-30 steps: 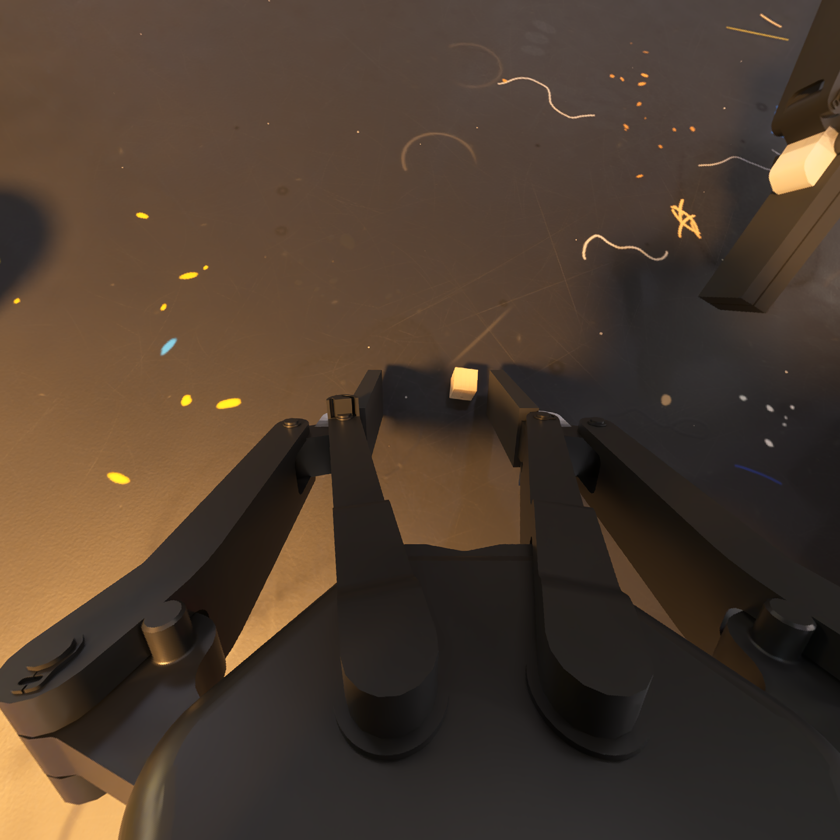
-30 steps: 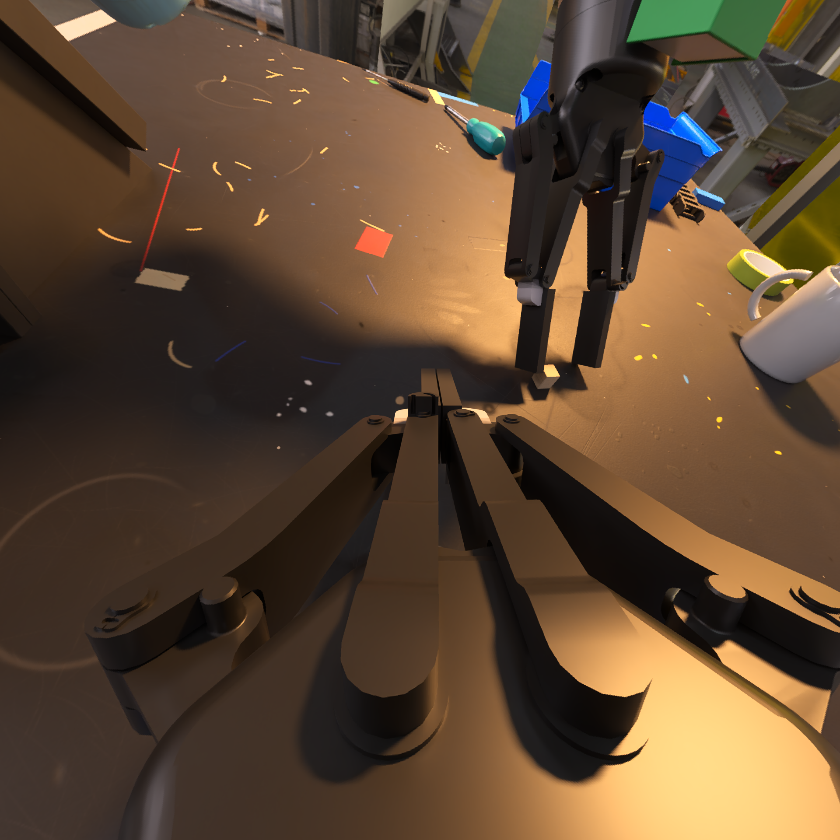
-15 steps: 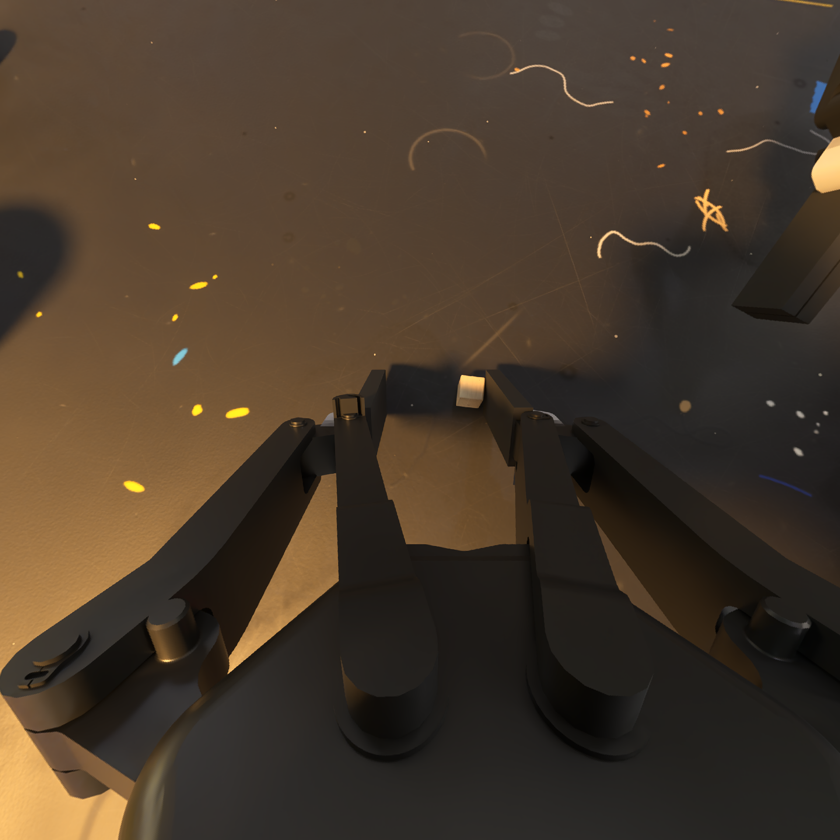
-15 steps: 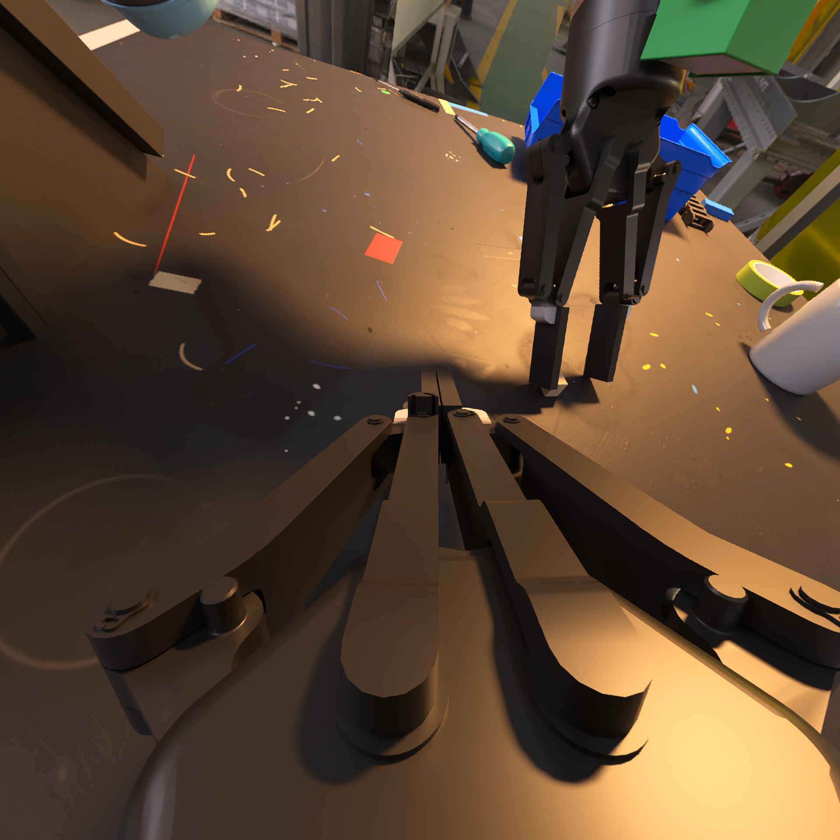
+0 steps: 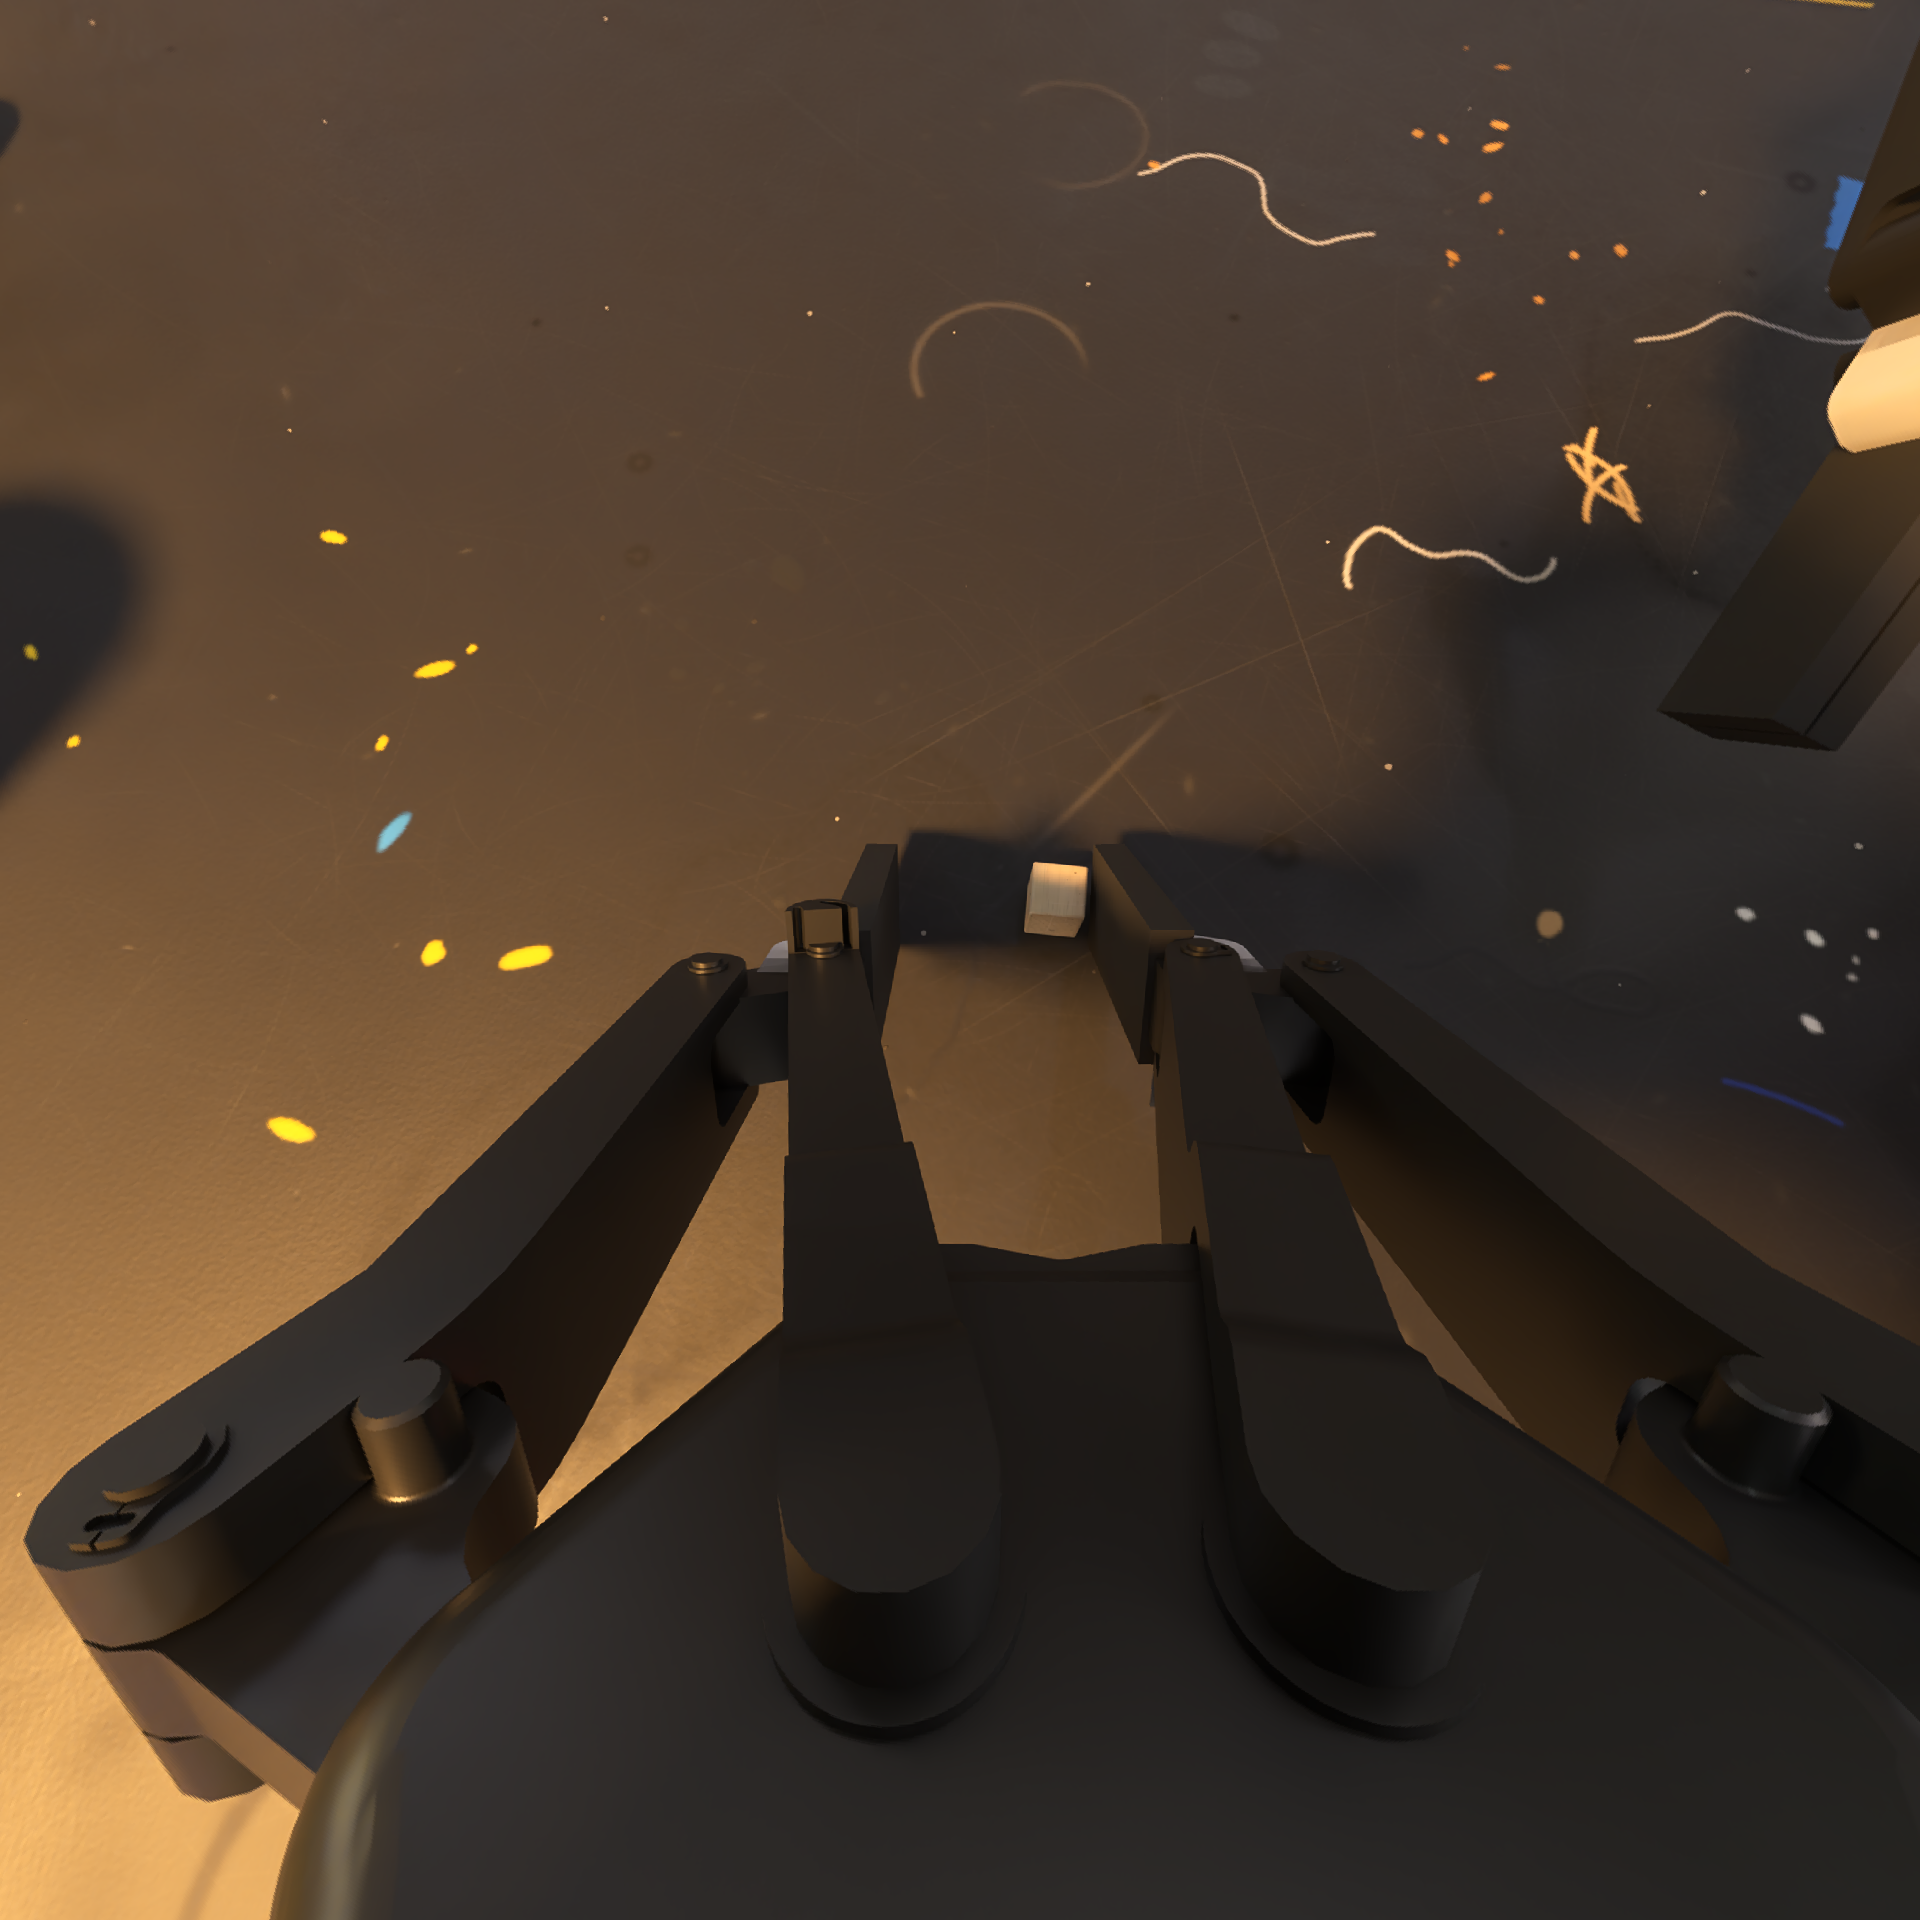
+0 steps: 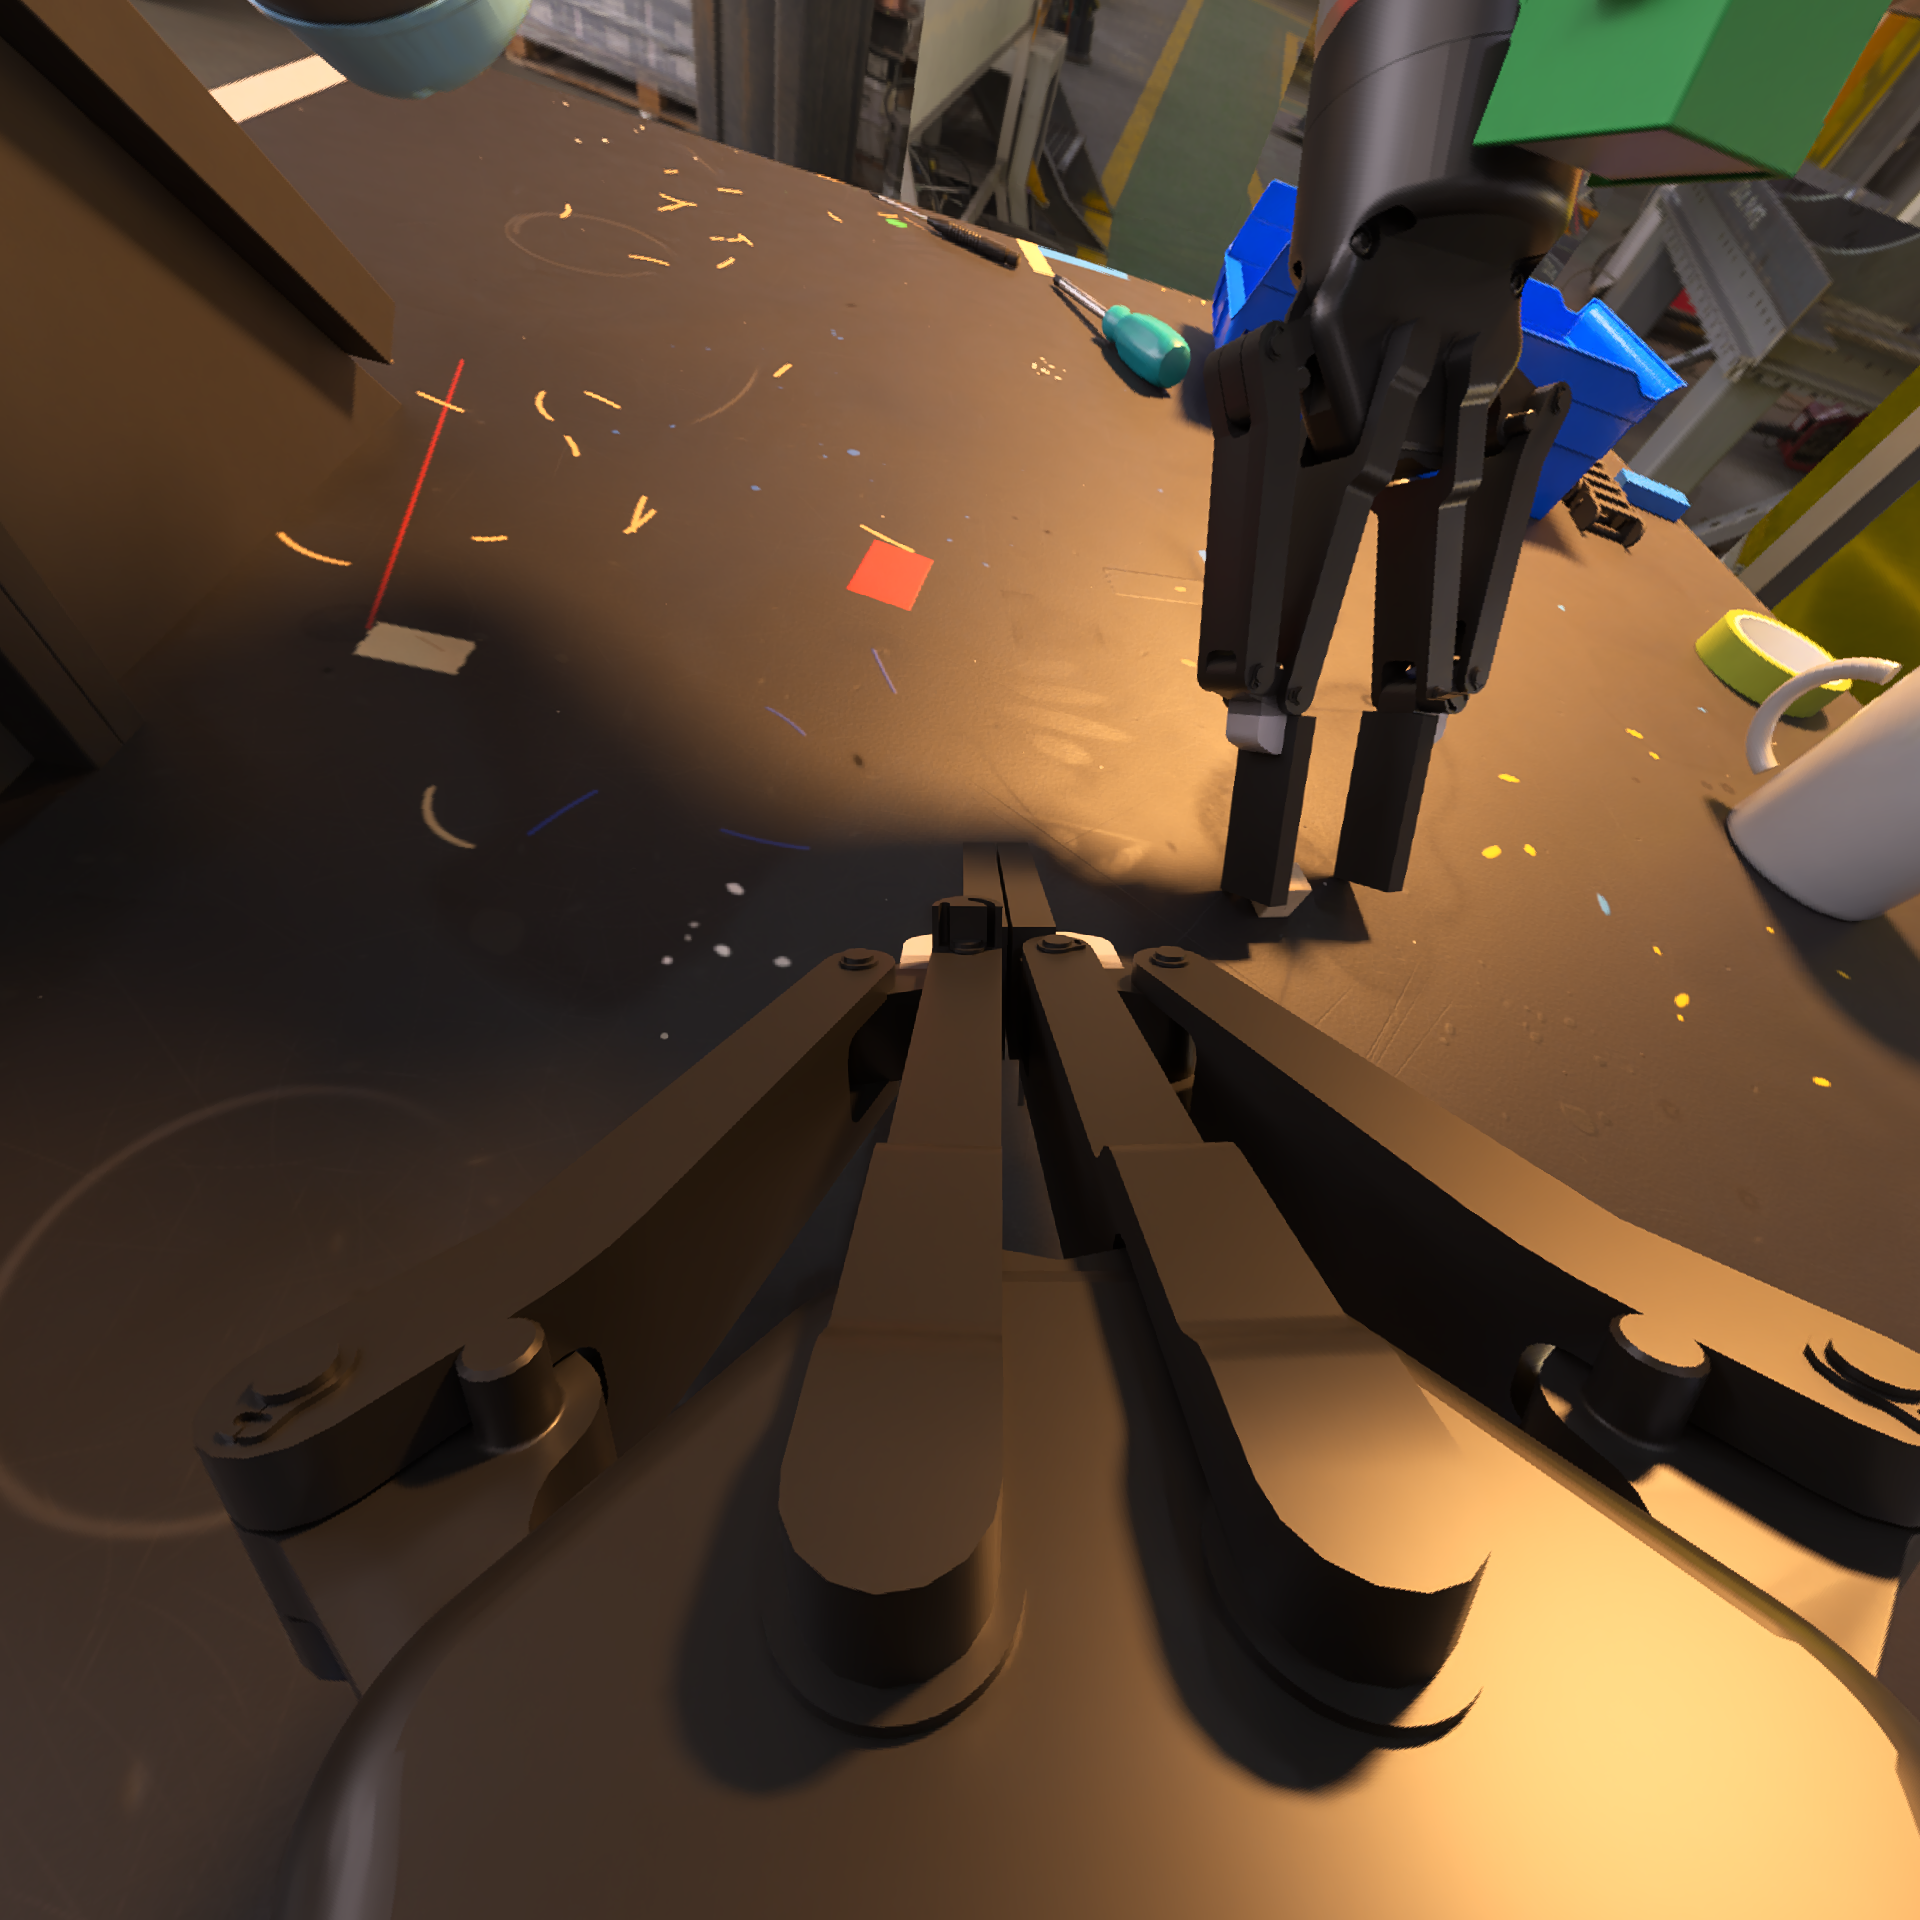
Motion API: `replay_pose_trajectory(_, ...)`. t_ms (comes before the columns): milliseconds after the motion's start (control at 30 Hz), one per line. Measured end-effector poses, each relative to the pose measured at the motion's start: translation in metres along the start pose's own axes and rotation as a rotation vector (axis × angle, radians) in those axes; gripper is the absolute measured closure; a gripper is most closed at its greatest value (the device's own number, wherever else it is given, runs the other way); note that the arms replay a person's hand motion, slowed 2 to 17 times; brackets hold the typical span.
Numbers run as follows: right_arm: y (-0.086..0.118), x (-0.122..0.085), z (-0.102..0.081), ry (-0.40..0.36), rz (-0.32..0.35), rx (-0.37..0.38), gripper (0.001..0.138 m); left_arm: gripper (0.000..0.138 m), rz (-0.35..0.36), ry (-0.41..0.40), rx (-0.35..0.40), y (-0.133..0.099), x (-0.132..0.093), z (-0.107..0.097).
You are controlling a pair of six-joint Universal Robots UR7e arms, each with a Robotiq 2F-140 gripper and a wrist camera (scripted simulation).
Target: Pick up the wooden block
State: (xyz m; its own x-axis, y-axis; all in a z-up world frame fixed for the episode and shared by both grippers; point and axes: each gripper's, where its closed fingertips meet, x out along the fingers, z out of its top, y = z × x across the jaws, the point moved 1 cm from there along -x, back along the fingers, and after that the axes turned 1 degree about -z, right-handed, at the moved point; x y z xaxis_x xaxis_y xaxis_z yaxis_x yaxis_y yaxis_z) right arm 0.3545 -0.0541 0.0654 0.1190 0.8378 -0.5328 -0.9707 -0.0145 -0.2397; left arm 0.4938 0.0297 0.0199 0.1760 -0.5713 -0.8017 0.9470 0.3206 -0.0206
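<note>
The wooden block point(image 5: 1056, 899) is a small pale cube on the dark tabletop. In the left wrist view it sits between my left gripper's point(image 5: 992, 899) open fingers, right against the right finger point(image 5: 1127, 914). The left finger stands well apart from it. In the right wrist view the left gripper point(image 6: 1314, 883) stands upright with its tips at the table, and the block point(image 6: 1286, 902) peeks out below the nearer finger. My right gripper point(image 6: 1000, 883) is shut and empty, low over the table to the block's left. It also shows at the left wrist view's right edge point(image 5: 1808, 623).
A white mug point(image 6: 1849, 800) and a yellow tape roll point(image 6: 1761, 655) stand at the right. A blue bin point(image 6: 1558, 364) and a teal-handled screwdriver point(image 6: 1143, 348) lie behind the left gripper. A brown box point(image 6: 156, 343) stands at the left.
The left gripper has closed a little around the block, which still lies close to its right finger. The right gripper has stayed shut and drawn slightly away.
</note>
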Motion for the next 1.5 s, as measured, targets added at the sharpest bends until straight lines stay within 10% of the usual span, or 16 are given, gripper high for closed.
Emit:
replay_pose_trajectory(867,0.004,0.008,-0.005,0.02,0.017,-0.004,0.138,0.115,-0.021,-0.024,0.033,-0.008,0.001,0.003)
replay_pose_trajectory(1500,-0.038,-0.001,-0.01,0.035,-0.209,0.051,0.138,0.125,0.017,-0.142,0.306,-0.038,-0.008,0.024)
